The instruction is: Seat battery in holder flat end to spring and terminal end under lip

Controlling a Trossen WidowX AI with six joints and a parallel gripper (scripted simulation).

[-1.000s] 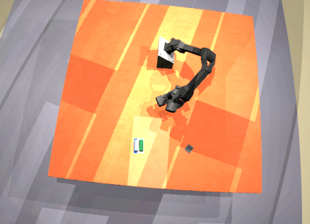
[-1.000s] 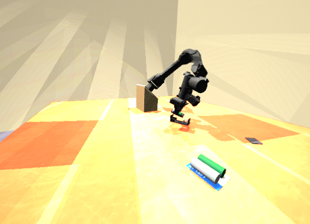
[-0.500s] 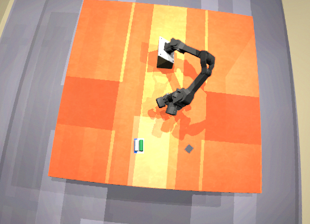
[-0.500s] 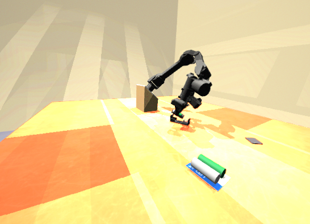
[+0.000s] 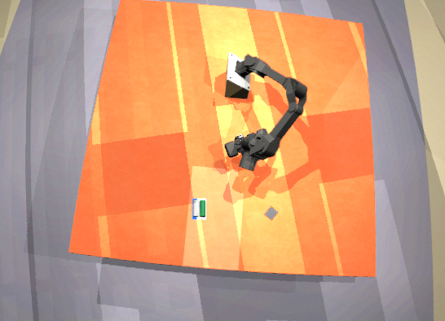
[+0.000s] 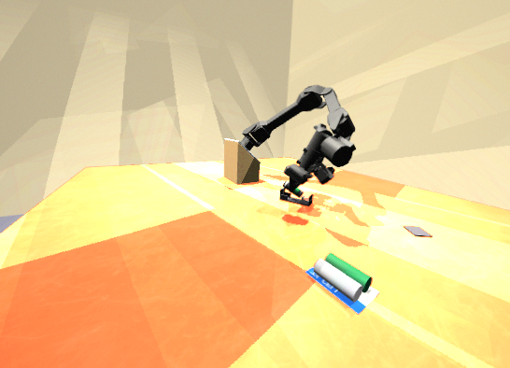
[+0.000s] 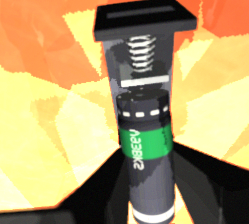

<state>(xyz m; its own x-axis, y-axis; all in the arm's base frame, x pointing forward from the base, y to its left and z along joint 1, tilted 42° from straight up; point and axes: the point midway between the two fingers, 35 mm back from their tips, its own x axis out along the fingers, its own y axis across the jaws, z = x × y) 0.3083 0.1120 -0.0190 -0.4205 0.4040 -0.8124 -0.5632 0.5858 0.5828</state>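
gripper [image 7: 150, 200] fingers are clamped on a dark battery [image 7: 145, 150] with a green band, held low over a black holder [image 7: 140, 55] on the orange mat [image 5: 143, 168]. battery's far end points along the holder channel toward the spring [image 7: 141, 50], just short of it. well apart, two cylinders [image 6: 343, 276], one white and one green, lie on a blue card [image 6: 357, 305]; a small grey tile [image 6: 417, 231] lies farther off.

Orange mat [image 5: 134, 168]: holder [image 6: 296, 199], small grey tile [image 5: 270, 213], two cylinders [image 6: 343, 276] (seemingly on a blue-edged card).
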